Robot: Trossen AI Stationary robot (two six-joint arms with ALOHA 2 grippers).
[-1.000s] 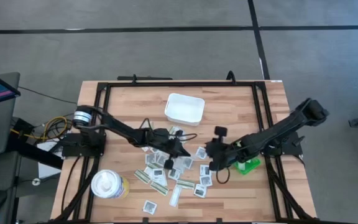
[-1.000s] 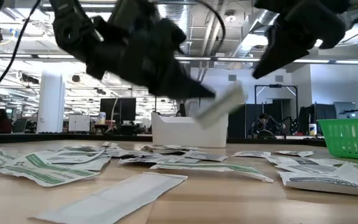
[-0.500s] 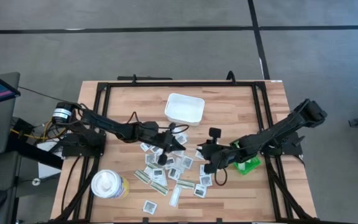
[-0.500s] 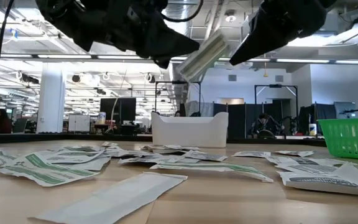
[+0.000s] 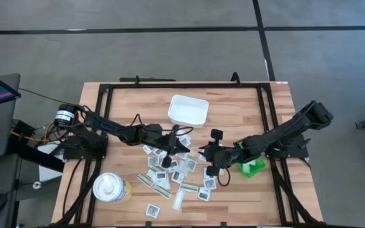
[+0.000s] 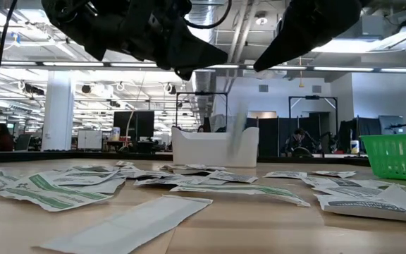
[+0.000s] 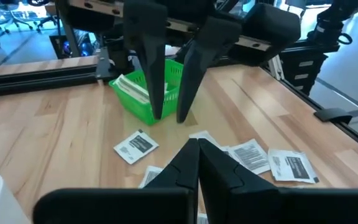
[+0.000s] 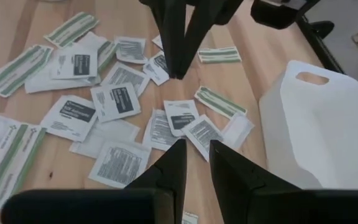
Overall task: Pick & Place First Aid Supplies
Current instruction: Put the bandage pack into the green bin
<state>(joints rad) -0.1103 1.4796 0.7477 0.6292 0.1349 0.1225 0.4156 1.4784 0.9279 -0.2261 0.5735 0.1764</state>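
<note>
Dozens of flat packets (image 5: 176, 174), square white ones with dark print and narrow white-and-olive strips, lie flat on the wooden table in a loose heap, seen again in the right wrist view (image 8: 114, 99). My left gripper (image 5: 184, 144) hangs shut and empty above the heap's far edge; its tips meet in the left wrist view (image 7: 198, 146). My right gripper (image 5: 203, 154) faces it tip to tip, slightly open and empty (image 8: 196, 146). In the low view a pale blurred streak (image 6: 237, 137) shows below both grippers, in front of the white tray (image 6: 213, 148).
The white tray (image 5: 187, 111) stands on the table's far side, just beyond the grippers. The green bin (image 5: 253, 168) sits near the right edge and holds a few packets (image 7: 135, 90). A white-lidded jar (image 5: 109, 187) stands at the near left. Black frame rails edge the table.
My left gripper rose from the heap with a narrow strip at its fingertips, up toward my right gripper, which moved a little toward the table's left. The strip is now gone from both grippers' tips, and a pale blur shows lower down before the tray.
</note>
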